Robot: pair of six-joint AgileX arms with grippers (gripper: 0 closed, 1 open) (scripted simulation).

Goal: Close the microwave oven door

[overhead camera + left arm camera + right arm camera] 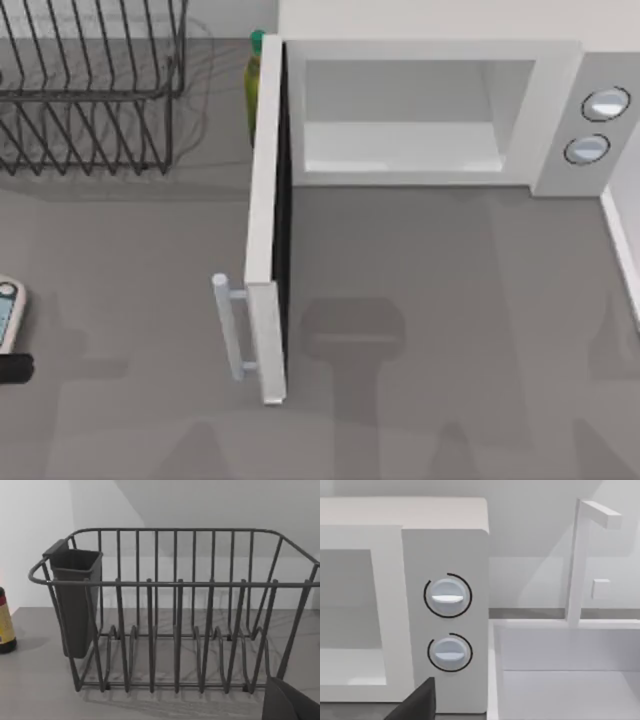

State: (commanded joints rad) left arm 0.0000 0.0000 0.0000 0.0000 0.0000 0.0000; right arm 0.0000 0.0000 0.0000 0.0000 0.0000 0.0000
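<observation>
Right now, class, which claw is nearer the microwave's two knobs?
Right. The right claw sits just in front of the knobs on the microwave oven; the left claw faces the dish rack, away to the oven's left.

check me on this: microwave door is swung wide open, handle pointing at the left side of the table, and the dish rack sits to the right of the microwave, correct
Not quite. In the top view the dish rack sits to the left of the microwave oven, not the right. The rest holds: the microwave oven door stands wide open with its handle facing the table's left side.
</observation>
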